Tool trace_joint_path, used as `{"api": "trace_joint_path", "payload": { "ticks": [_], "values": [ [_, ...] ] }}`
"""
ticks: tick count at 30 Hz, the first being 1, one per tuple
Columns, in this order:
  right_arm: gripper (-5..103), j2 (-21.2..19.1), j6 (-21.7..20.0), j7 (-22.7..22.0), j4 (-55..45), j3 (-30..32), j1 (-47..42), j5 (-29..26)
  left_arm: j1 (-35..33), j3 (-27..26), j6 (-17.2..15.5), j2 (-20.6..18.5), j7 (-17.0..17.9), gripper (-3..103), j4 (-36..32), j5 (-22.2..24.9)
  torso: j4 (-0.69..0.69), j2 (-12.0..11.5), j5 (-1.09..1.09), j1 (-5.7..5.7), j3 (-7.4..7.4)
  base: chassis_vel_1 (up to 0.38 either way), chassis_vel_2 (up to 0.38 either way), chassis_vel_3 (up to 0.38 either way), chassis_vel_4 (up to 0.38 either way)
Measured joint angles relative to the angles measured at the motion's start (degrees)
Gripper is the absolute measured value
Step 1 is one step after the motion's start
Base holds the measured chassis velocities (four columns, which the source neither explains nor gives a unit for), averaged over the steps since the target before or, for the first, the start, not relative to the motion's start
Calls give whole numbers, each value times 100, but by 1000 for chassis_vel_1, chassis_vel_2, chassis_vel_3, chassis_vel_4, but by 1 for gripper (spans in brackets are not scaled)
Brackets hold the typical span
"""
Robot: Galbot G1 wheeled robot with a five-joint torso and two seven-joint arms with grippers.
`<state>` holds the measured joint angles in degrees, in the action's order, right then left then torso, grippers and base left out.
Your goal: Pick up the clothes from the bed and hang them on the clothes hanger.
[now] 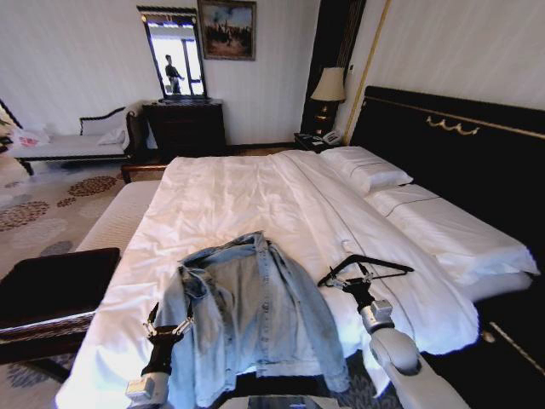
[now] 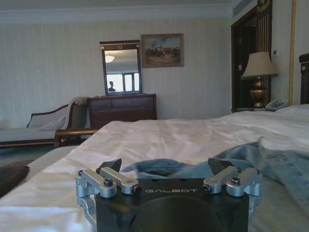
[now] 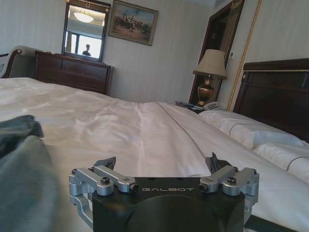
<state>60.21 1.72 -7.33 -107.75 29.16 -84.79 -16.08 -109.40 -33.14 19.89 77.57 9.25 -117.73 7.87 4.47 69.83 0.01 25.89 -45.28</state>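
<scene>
On the bed (image 1: pixel 255 196): one jacket (image 1: pixel 247 307), one hanger (image 1: pixel 366 266); both grippers gape empty.

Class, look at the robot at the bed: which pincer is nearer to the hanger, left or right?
Right. The right pincer is at the hanger on the bed, seemingly touching it. The left pincer is at the jacket's left edge.

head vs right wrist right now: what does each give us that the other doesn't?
Head: black clothes hanger lying on the bed, and the left end effector at the denim jacket's edge. Right wrist: right end effector close up, fingers open, nothing between them. Both: jacket, bed, pillows, lamp, mirror, painting.
</scene>
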Motion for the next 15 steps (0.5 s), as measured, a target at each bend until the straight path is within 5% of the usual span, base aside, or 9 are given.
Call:
{"api": "trace_joint_path", "payload": {
  "ticks": [15],
  "values": [
    [100, -138, 0, -13, 60, -159, -20, -33, 29, 12, 14, -5, 8, 100, 96, 102, 0, 0, 0, -1, 1, -167, -182, 169, 177]
  ]
}}
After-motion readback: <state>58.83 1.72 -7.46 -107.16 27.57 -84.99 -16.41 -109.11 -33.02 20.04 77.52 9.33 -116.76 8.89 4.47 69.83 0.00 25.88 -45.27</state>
